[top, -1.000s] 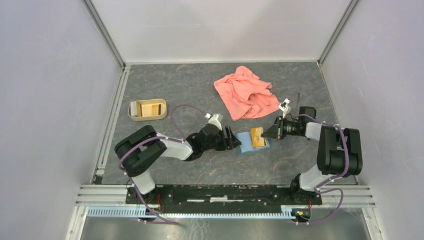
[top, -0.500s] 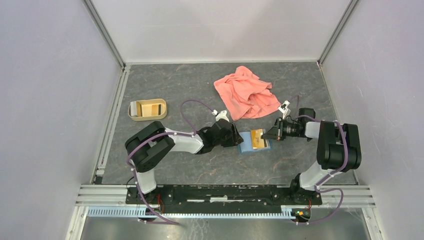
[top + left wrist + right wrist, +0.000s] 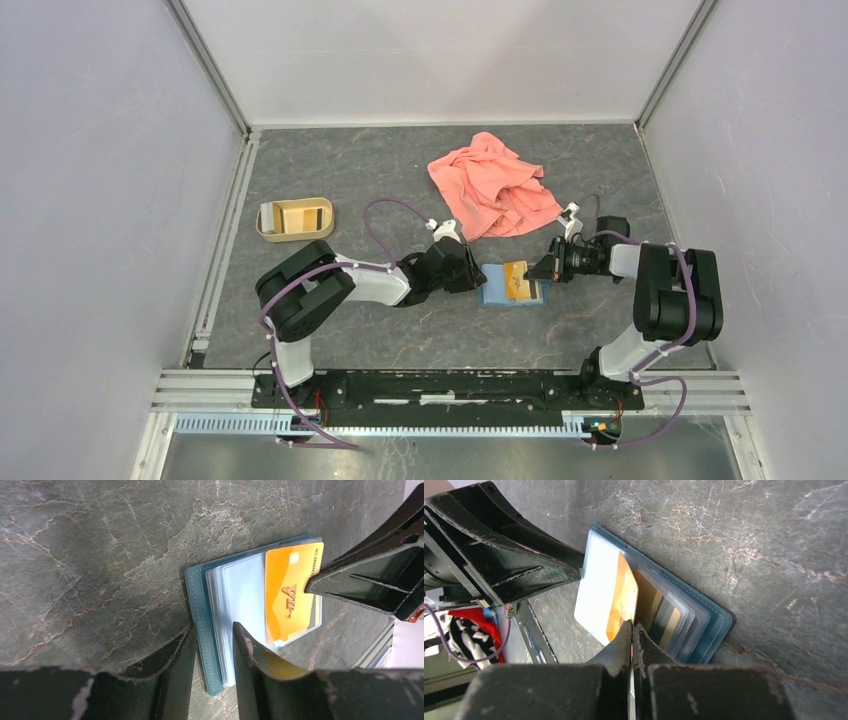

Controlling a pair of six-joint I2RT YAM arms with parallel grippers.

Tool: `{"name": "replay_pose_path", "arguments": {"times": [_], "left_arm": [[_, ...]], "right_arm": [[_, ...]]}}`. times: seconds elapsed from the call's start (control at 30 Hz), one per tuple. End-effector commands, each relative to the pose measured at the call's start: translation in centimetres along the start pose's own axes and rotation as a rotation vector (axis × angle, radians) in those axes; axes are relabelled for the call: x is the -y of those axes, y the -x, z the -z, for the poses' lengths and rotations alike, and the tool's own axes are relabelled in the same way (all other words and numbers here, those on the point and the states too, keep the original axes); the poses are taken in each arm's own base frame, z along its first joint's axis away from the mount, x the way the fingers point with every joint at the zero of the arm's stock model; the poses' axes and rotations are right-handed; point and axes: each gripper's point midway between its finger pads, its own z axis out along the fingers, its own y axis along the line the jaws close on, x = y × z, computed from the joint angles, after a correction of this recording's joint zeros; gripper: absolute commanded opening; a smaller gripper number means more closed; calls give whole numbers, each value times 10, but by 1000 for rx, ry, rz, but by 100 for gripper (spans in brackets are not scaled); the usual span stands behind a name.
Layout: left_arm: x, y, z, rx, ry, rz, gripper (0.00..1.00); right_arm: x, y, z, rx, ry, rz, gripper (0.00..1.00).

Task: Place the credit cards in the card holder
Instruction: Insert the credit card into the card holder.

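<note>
The left pincer [image 3: 212, 630] has moved in on the teal-blue fold-over card holder [image 3: 197, 610], which lies open on the grey marbled table [image 3: 400, 180]. Its jaws have narrowed astride the holder's left edge, but a firm clamp cannot be told. The right pincer [image 3: 631, 625] stays pinched on an orange-gold plastic credit card [image 3: 290, 595] over the holder's clear sleeves, so bracing for insertion seems underway.

The top camera looks steeply down from above and behind the arm bases, taking in the whole table [image 3: 400, 170] from afar; the left wrist camera sits low and close, facing along the left gripper [image 3: 212, 630] at the card holder [image 3: 199, 605]; the right wrist camera faces it from the opposite side, equally close; all views share the card holder and credit card [image 3: 287, 600], though from the top it is only probably the same card.
</note>
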Motion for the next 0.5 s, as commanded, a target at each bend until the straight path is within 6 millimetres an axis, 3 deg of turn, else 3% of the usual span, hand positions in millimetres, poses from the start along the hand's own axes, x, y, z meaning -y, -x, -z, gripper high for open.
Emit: {"name": "replay_pose_path", "arguments": {"times": [0.0, 0.23, 0.47], "left_arm": [[-59, -41, 0, -112, 192, -11, 41], [-58, -40, -1, -109, 185, -11, 41], [-51, -41, -2, -116, 151, -9, 41]], "right_arm": [[9, 11, 8, 63, -138, 23, 0], [9, 20, 18, 146, -224, 38, 0], [13, 15, 15, 134, -231, -9, 0]]}}
